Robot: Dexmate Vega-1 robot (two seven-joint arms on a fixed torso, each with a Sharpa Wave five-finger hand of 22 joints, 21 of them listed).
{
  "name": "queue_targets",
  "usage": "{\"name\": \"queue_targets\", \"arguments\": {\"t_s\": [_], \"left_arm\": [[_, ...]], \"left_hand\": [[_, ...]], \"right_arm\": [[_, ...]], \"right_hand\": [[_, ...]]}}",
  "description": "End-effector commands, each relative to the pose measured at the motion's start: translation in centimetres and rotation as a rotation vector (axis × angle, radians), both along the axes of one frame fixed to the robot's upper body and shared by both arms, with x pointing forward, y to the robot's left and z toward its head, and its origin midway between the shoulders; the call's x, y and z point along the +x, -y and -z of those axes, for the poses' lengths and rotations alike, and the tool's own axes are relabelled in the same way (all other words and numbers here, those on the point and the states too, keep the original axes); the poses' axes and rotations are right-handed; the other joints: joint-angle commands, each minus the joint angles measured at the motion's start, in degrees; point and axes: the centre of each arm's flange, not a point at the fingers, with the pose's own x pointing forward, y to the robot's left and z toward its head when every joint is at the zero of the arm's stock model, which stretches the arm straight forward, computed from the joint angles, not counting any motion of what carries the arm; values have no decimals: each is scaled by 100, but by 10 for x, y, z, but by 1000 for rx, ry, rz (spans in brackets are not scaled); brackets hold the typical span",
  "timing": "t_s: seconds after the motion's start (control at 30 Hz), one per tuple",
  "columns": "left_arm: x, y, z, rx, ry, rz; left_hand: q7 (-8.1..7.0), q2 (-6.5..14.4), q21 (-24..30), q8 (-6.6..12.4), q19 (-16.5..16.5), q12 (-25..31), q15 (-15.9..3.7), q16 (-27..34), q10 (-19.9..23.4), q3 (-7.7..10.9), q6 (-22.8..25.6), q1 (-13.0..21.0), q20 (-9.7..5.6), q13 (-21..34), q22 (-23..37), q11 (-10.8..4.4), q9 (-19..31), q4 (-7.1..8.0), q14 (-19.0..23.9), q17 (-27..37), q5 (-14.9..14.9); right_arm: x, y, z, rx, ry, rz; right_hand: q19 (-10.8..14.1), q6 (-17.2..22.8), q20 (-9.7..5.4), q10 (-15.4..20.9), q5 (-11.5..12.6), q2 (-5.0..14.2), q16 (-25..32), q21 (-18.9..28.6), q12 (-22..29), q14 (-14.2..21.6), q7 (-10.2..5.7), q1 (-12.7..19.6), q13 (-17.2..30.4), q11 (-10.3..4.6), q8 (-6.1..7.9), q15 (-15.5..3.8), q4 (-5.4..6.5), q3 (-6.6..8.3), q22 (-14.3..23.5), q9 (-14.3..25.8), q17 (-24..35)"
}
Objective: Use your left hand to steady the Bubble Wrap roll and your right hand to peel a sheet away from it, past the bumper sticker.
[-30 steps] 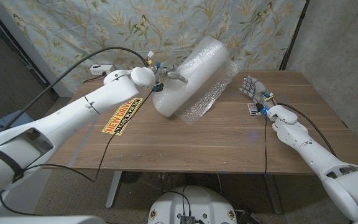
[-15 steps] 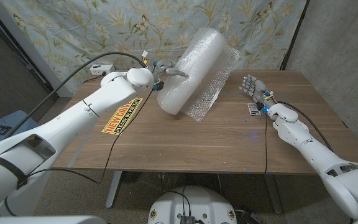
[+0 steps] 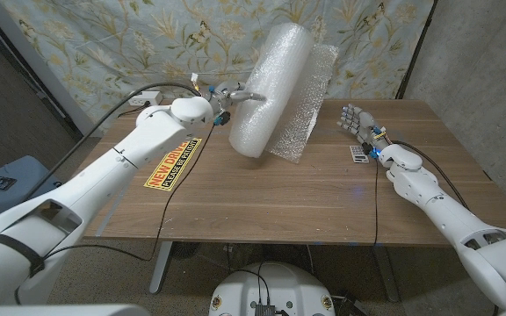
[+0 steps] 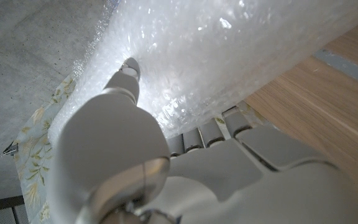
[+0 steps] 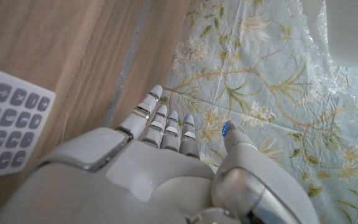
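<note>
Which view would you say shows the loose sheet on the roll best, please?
The head view: the sheet hangs free along the tilted roll, gripped by the left hand. The left wrist view shows wrap surface up close; the right wrist view catches a blurred corner.

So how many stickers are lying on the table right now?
1: the yellow and red bumper sticker lies on the table's left part, partly under the left arm. More could be hidden behind the Bubble Wrap roll that the left hand grips.
</note>
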Motion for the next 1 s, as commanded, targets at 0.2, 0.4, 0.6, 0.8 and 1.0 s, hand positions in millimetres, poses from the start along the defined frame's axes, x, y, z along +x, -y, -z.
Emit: {"name": "queue_targets", "arguments": {"t_s": [0.2,0.4,0.6,0.8,1.0], "left_arm": [[11,-7,18,-252,-116,192],[13,-8,23,-291,-138,206],[16,-10,29,-327,-176,230],[19,-13,35,-360,-207,241],[22,-14,42,-398,-253,274]], "left_hand": [[2,61,74,-19,-35,-10,13,-3,23,61,11,15,-14,40,23,26,33,27,-4,26,63],[2,74,87,-23,-46,-16,16,-3,22,70,25,23,-10,54,25,37,35,26,-4,35,72],[-2,72,100,-32,-55,-19,17,-3,30,70,28,18,-16,68,27,34,37,29,0,40,79],[5,81,107,-47,-80,-30,27,-6,17,74,17,20,-5,81,29,41,39,31,-11,49,88],[3,75,120,-55,-89,-31,36,-12,29,76,21,15,-6,93,30,51,41,31,-10,49,95]], "right_arm": [[-6,-1,-2,-71,-13,-22],[-8,2,-5,-95,-10,-26],[-9,6,-4,-117,-20,-30],[-17,14,-5,-132,-20,-33],[-39,23,-19,-177,6,-22]], "right_hand": [[-8,-3,37,-16,13,22,28,24,34,-2,-12,64,29,-13,40,27,-32,32,12,30,15],[-26,1,49,-24,13,8,24,17,32,-6,-2,77,29,-22,42,31,-48,34,12,30,9],[-34,12,50,-29,12,-5,19,15,31,-14,4,84,29,-12,47,37,-60,32,12,30,5],[-46,18,64,-31,9,-35,13,11,32,-18,15,93,29,-4,50,43,-83,24,11,30,-5],[-54,86,77,18,8,-66,6,10,52,-20,55,110,29,10,75,59,-115,18,11,30,-19]]}}
